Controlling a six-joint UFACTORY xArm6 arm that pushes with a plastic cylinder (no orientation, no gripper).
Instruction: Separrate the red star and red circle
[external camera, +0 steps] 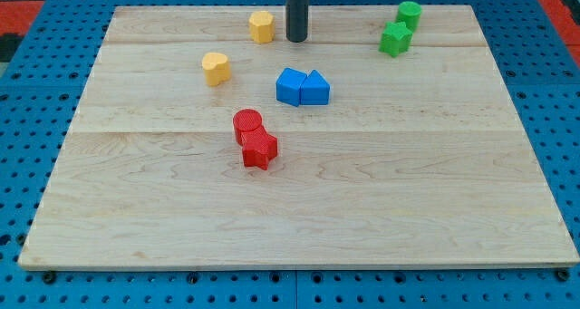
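The red circle (246,124) and the red star (259,149) sit touching each other left of the board's middle, the star just below and right of the circle. My tip (296,38) is near the view's top, well above both red blocks, just right of a yellow hexagon block (262,26). It touches no block.
A yellow heart-shaped block (216,68) lies upper left. Two blue blocks (290,86) (315,89) sit side by side above and right of the red pair. A green cylinder (409,15) and a green star (395,39) are at the upper right. The wooden board (362,191) lies on a blue pegboard.
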